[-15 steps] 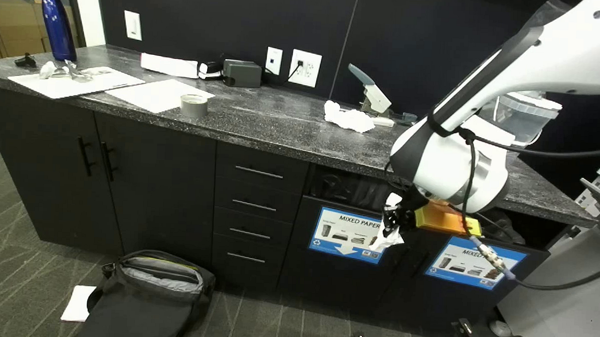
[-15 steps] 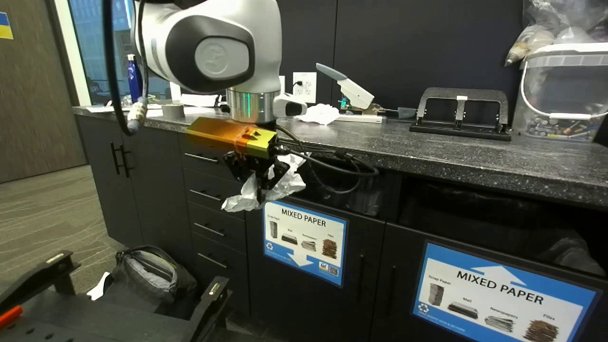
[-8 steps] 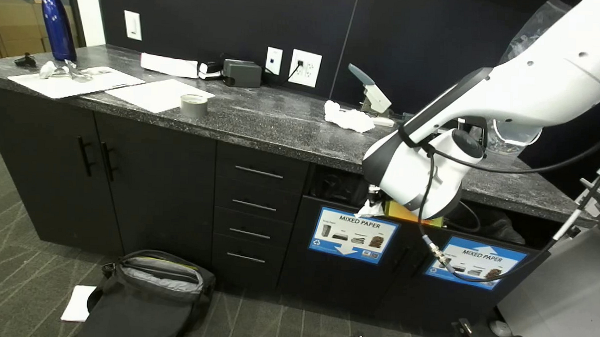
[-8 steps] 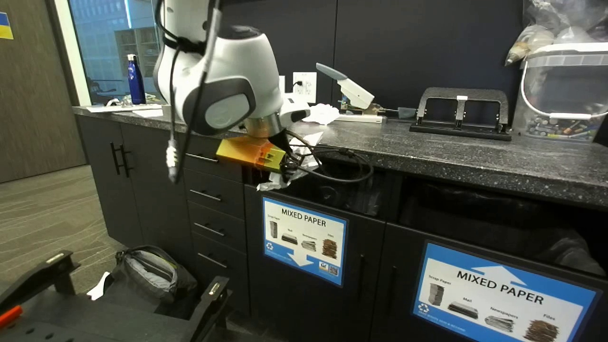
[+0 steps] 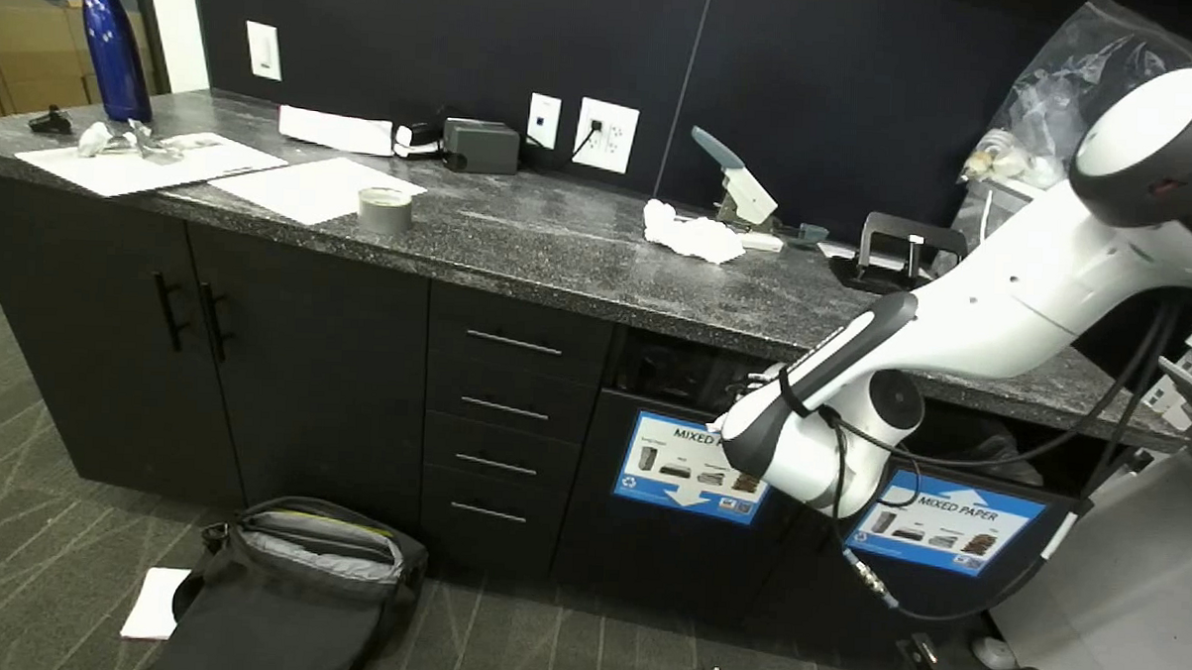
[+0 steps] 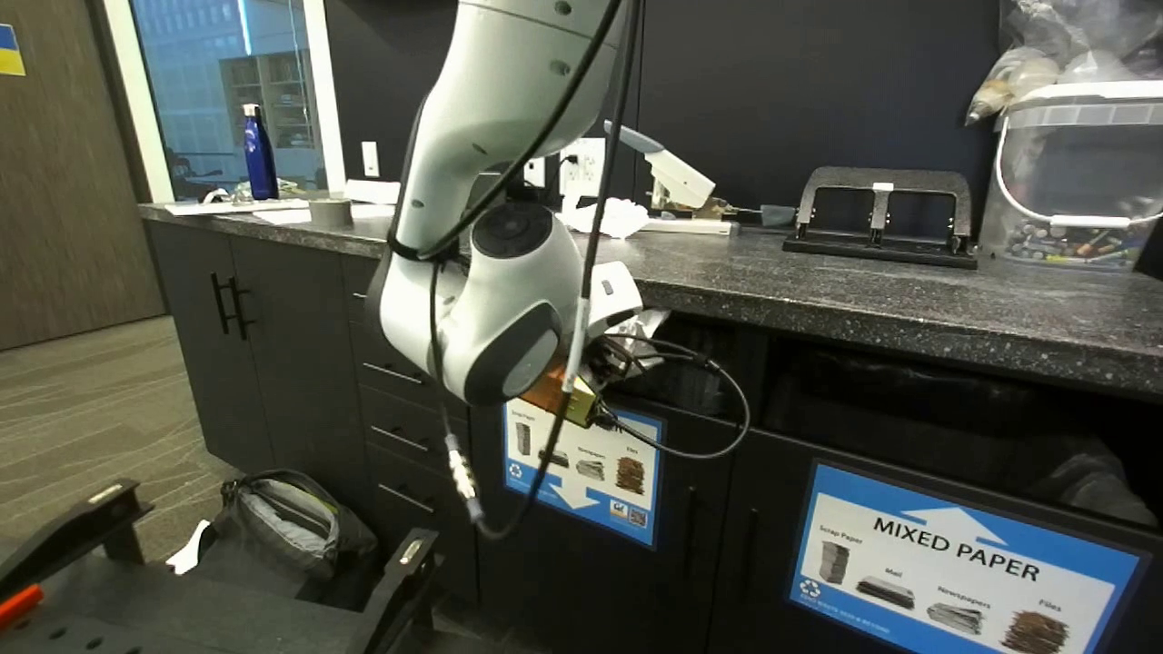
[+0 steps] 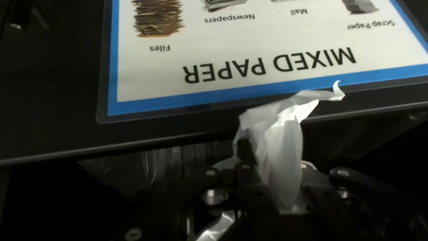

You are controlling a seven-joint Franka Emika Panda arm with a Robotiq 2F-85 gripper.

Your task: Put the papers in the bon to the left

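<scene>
White crumpled paper (image 7: 284, 147) is grasped in the pincer (image 7: 277, 160), with a finger (image 7: 246, 155) on either side of it. Both are below the front edge of the tabletop (image 5: 540, 244), at the opening of the left bin (image 5: 666, 367). The wrist view shows the paper's loose tip overlapping the border of that bin's mixed paper sign (image 7: 260, 36); whether any of the paper is past the rim cannot be told. A clear plastic liner (image 7: 164, 167) shows in the opening. In an exterior view, the white arm (image 6: 509, 109) reaches down in front of the same edge. Further right under that edge is another bin (image 6: 909, 404) with its own sign (image 6: 963, 554).

On the tabletop, toward its back edge, a crumpled wad (image 5: 694, 234) lies just beside a stapler (image 5: 753, 195). A hole punch (image 6: 879, 218) stands near that edge too, just beside a clear bucket (image 6: 1072, 173). Toward the left edge, a roll of tape (image 5: 385, 214) sits close to the front edge, next to flat sheets (image 5: 309, 188), and a blue bottle (image 5: 115, 50) stands upright near the left edge. A dark bag (image 5: 289, 612) lies on the floor.
</scene>
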